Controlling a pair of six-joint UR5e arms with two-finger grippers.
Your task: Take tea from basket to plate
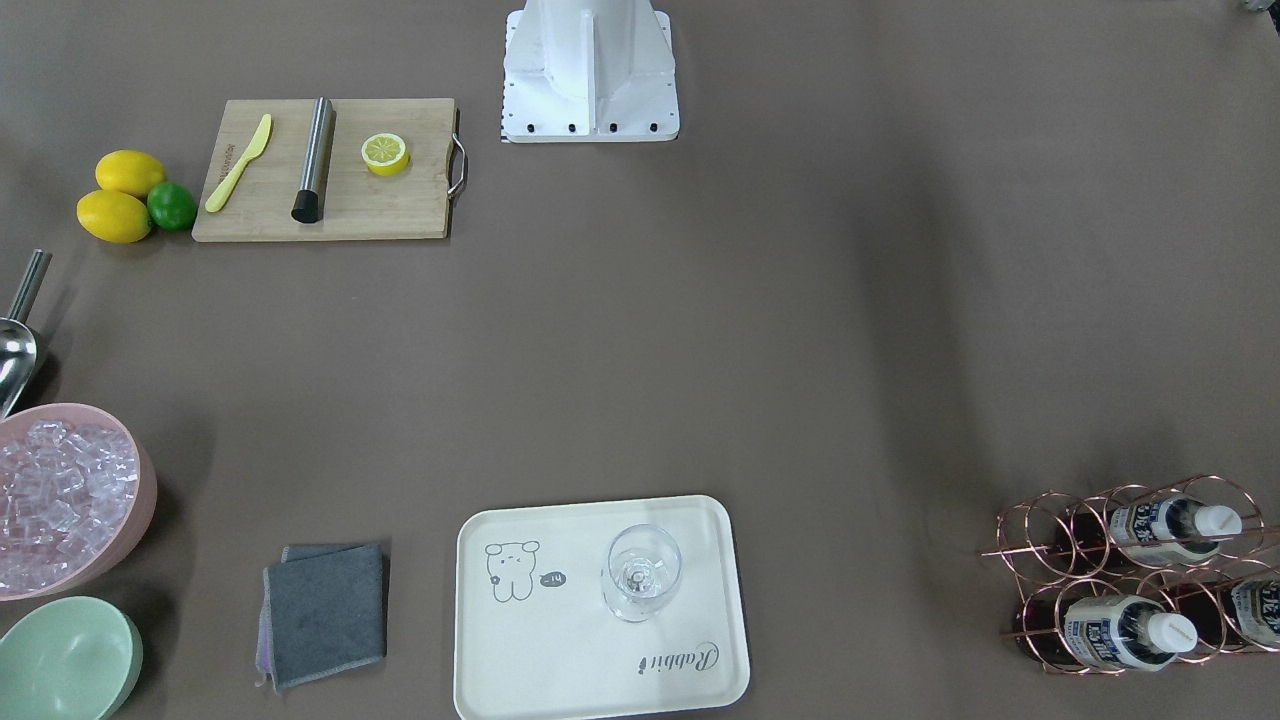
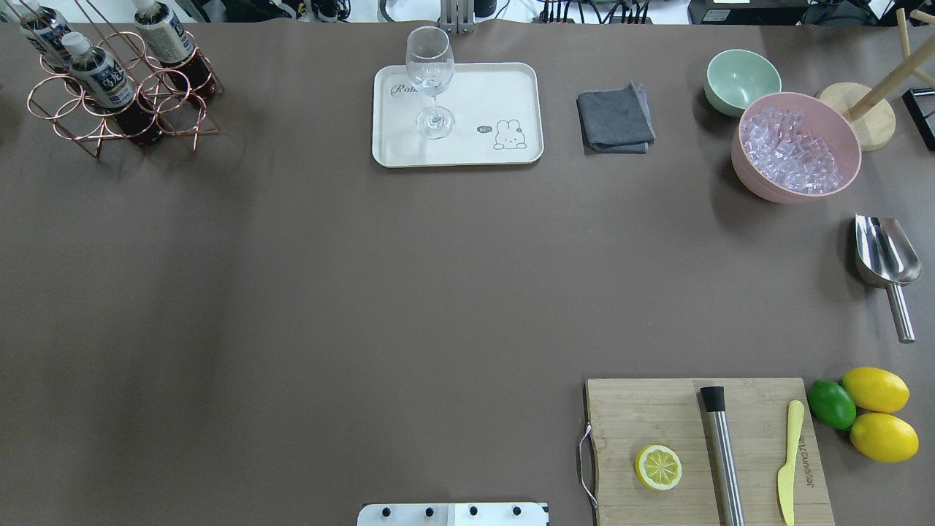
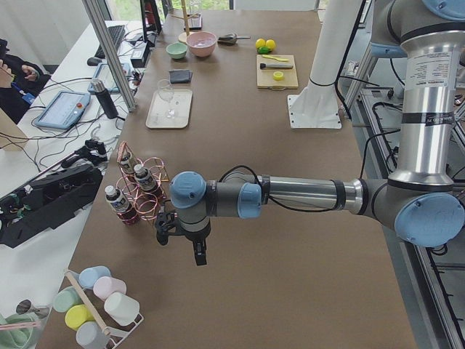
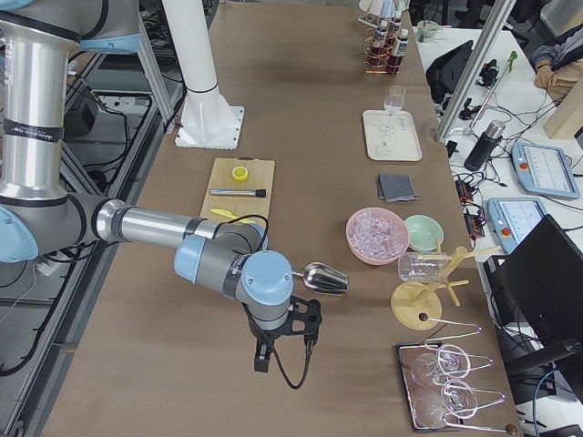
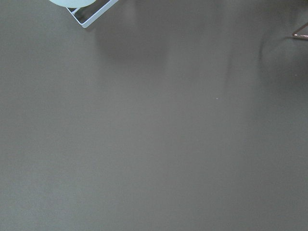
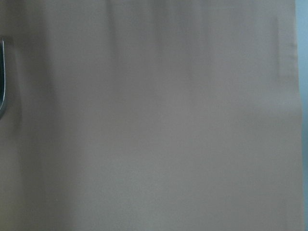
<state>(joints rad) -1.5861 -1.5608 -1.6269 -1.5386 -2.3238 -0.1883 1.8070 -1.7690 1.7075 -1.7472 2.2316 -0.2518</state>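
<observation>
Three tea bottles (image 2: 102,77) with white caps stand in the copper wire basket (image 2: 95,124) at the table's far left corner; the front view shows them (image 1: 1125,630) at lower right. The cream plate (image 2: 475,88) lies at the far middle with a stemmed glass (image 2: 431,80) on it. Only the side views show the grippers. The left gripper (image 3: 182,247) hangs over bare table just beside the basket (image 3: 142,193). The right gripper (image 4: 282,355) hangs over bare table near the right end. I cannot tell whether either is open or shut. Both wrist views show mostly table.
A grey cloth (image 2: 615,118), a green bowl (image 2: 741,79), a pink bowl of ice (image 2: 796,146) and a metal scoop (image 2: 885,256) lie at the right. A cutting board (image 2: 657,416) holds a lemon half, a steel rod and a yellow knife; lemons and a lime (image 2: 831,403) lie beside it.
</observation>
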